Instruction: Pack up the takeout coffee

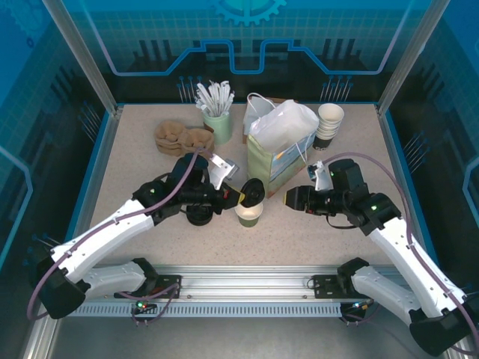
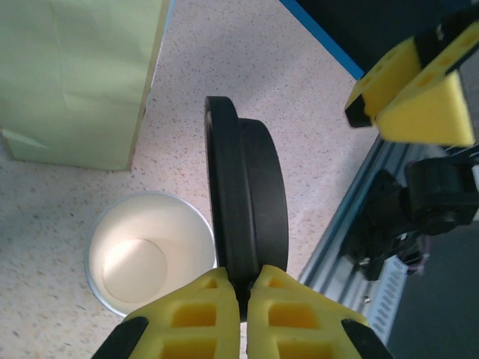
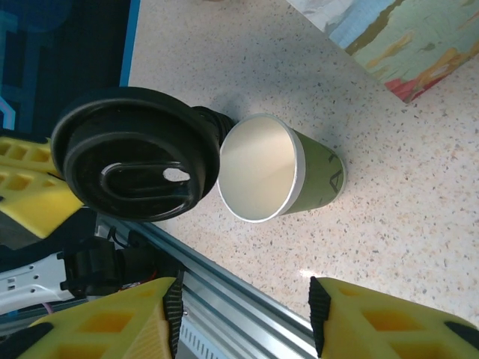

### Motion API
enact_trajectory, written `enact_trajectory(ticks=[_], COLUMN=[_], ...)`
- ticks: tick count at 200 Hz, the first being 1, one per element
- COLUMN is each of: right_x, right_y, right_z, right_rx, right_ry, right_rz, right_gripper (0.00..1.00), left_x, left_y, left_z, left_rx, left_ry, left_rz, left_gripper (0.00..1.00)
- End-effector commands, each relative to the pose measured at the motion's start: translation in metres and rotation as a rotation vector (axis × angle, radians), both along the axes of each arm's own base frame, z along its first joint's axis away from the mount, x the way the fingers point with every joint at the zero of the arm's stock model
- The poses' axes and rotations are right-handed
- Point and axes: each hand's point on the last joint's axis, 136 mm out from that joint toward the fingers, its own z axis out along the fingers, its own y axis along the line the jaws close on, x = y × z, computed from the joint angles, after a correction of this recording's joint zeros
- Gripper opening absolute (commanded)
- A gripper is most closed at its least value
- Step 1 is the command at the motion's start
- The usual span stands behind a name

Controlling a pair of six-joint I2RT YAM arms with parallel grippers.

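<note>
The takeout coffee's olive-green paper cup [image 1: 250, 213] stands lidless on the table in front of the paper bag [image 1: 281, 146]. Its inside is white and empty in the left wrist view [image 2: 150, 250] and the right wrist view [image 3: 281, 176]. My left gripper [image 1: 238, 196] is shut on the round black lid [image 2: 247, 209], held on edge well above the cup. The yellow fingertips [image 2: 217, 299] pinch the lid's rim. My right gripper [image 1: 290, 199] stands open to the right of the cup, a short way off, with nothing between its fingers [image 3: 243, 299].
A low black pile of lids [image 1: 198, 215] sits under the left wrist. At the back are brown cup carriers [image 1: 183, 137], a green holder of white sticks [image 1: 217, 112] and a stack of white-rimmed cups [image 1: 329, 123]. The metal rail [image 1: 247, 284] runs along the near edge.
</note>
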Motion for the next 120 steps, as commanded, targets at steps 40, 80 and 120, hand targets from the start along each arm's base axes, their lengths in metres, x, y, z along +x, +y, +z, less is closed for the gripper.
enact_trajectory(ticks=[40,80,120], right_x=[0.005,0.010,0.016], right_y=[0.021,0.027,0.032], right_z=[-0.008,-0.017,-0.030], right_rx=[0.052,0.085,0.103], right_ry=[-0.072,-0.066,-0.052], right_rz=[0.104,0.099,0.083], right_gripper=[0.52,0.61,0.62], left_x=[-0.002,0.009,0.010], left_y=[0.009,0.020,0.021], left_z=[-0.004,-0.023,-0.037], left_rx=[-0.122,-0.181,-0.200], left_ry=[0.208,0.345,0.404], left_rz=[0.036,0.090,0.095], left_gripper=[0.07,0.07,0.08])
